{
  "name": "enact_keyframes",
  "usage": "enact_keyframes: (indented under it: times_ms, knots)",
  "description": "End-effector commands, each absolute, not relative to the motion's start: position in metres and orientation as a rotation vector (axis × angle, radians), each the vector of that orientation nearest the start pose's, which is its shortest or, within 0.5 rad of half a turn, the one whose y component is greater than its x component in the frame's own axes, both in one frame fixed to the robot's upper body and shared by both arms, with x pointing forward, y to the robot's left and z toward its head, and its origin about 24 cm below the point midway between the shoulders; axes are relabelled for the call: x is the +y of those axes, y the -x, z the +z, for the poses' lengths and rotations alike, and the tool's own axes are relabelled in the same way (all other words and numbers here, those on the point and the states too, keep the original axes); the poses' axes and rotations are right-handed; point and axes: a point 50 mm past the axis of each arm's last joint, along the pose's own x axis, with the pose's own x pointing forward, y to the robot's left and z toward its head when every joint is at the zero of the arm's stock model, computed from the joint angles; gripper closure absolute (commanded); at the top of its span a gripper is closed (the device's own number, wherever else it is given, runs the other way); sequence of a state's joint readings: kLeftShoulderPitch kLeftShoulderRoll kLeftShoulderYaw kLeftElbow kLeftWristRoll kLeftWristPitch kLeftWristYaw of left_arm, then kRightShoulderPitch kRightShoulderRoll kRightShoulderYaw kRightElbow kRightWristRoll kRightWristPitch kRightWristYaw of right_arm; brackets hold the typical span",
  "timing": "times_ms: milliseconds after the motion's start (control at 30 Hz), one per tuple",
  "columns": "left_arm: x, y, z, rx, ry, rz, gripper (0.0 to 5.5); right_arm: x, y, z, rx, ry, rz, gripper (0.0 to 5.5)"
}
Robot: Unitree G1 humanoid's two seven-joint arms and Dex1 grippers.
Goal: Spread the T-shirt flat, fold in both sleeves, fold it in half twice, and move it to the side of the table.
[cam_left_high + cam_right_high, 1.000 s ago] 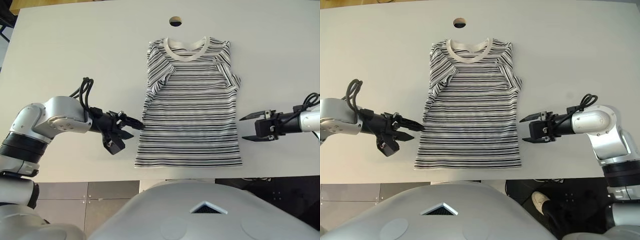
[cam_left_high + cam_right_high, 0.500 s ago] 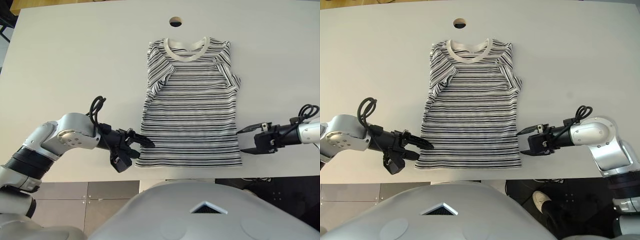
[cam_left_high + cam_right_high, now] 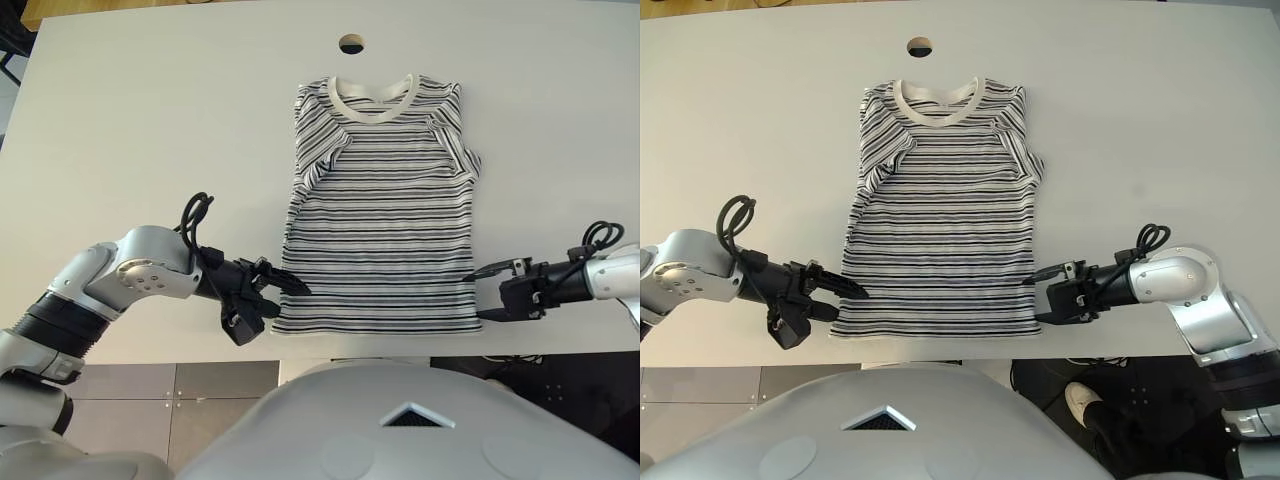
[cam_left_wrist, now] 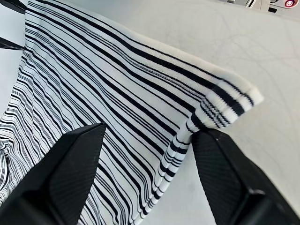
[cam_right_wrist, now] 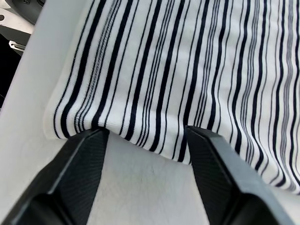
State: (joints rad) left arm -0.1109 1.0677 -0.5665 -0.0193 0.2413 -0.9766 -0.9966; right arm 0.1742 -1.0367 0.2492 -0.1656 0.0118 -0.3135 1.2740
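A black-and-white striped T-shirt (image 3: 385,205) lies flat on the white table (image 3: 150,130), collar at the far side, both sleeves folded in over the body. My left gripper (image 3: 287,295) stands open at the shirt's near left hem corner (image 4: 225,96), its fingers (image 4: 70,173) on either side of the hem. At the near right hem corner (image 5: 75,117), my right gripper (image 3: 1038,297) is open as well, with its fingertips (image 5: 82,161) at the fabric's edge.
A round cable hole (image 3: 351,43) sits in the table just beyond the collar. Bare tabletop stretches to the left and right of the shirt. The near table edge (image 3: 150,355) runs just below both grippers.
Over the last second both grippers moved nearer and inward to the shirt's bottom corners. In the last half second the right one closed in on the hem while the left held still.
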Motion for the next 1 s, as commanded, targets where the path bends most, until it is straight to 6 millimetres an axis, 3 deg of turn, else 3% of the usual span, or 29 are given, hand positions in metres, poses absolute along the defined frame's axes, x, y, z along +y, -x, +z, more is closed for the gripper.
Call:
enact_keyframes:
  times_ms: [33, 267, 433, 900, 1000]
  knots:
    - [0.194, -0.154, 0.041, -0.058, -1.291, -2.012, 2.17, -0.224, -0.157, 0.051, 0.499, 0.925, 1.686, 3.18]
    - [0.191, -0.156, 0.040, -0.045, -1.257, -1.997, 2.17, -0.224, -0.159, 0.051, 0.490, 0.924, 1.685, 4.39]
    - [0.191, -0.155, 0.037, -0.021, -1.234, -2.007, 3.04, -0.222, -0.159, 0.053, 0.477, 0.899, 1.680, 5.38]
    - [0.190, -0.146, 0.033, 0.016, -1.217, -2.083, 5.38, -0.218, -0.157, 0.056, 0.476, 0.854, 1.677, 5.40]
    - [0.191, -0.144, 0.032, 0.031, -1.210, -2.090, 5.38, -0.217, -0.154, 0.055, 0.482, 0.837, 1.678, 5.40]
